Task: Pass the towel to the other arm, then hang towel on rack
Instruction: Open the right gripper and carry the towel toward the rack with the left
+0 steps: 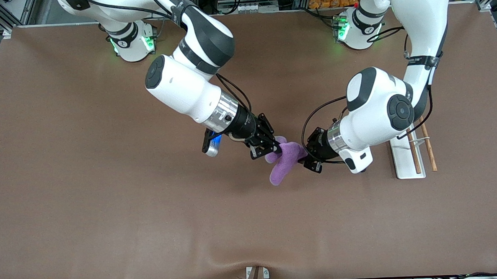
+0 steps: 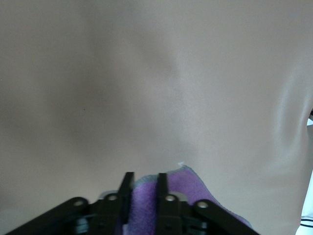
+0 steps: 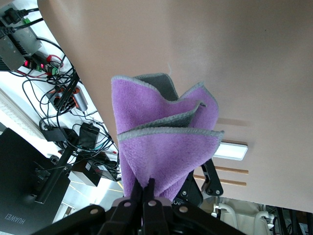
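The purple towel (image 1: 284,162) hangs in the air over the middle of the table, bunched between both grippers. My right gripper (image 1: 276,149) is shut on one end of it; in the right wrist view its fingers pinch the towel (image 3: 166,147) at the right gripper (image 3: 148,183). My left gripper (image 1: 305,154) meets the towel from the left arm's end, and the left gripper (image 2: 145,182) has a purple fold (image 2: 195,191) between its two closing fingers. The rack (image 1: 402,160), a white base with two brown rods (image 1: 428,148), stands on the table under the left arm's elbow.
The brown table cloth (image 1: 108,204) lies bare around the grippers. A small clamp (image 1: 256,277) sits at the table's front edge. The rack's white base (image 3: 231,151) shows past the towel in the right wrist view. Both arm bases (image 1: 133,42) stand along the table's back edge.
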`<move>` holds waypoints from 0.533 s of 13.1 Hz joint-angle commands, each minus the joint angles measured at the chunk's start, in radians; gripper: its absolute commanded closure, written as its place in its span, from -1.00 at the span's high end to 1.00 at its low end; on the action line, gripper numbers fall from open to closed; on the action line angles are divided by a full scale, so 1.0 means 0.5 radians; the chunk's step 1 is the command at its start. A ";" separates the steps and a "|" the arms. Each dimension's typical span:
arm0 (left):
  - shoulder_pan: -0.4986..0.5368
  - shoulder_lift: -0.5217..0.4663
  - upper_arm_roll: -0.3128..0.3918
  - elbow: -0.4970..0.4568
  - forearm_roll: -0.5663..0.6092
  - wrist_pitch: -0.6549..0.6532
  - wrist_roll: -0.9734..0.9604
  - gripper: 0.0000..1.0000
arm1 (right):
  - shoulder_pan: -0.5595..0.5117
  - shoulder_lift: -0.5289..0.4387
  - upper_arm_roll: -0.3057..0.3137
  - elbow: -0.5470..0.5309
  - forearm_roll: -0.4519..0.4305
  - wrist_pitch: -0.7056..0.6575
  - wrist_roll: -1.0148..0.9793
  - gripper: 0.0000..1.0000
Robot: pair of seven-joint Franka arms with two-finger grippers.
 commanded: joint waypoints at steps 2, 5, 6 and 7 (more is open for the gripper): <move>0.017 -0.013 -0.004 0.036 0.000 -0.011 0.058 -1.00 | 0.015 0.029 -0.009 0.051 0.021 0.014 0.026 -1.00; 0.045 -0.074 0.005 0.048 -0.001 -0.127 0.217 -1.00 | 0.015 0.029 -0.009 0.051 0.021 0.014 0.023 -0.98; 0.075 -0.101 0.005 0.048 0.000 -0.179 0.275 -1.00 | 0.015 0.029 -0.009 0.051 0.021 0.014 0.023 -0.63; 0.087 -0.132 0.008 0.048 0.000 -0.243 0.340 -1.00 | 0.015 0.029 -0.009 0.051 0.021 0.014 0.026 -0.07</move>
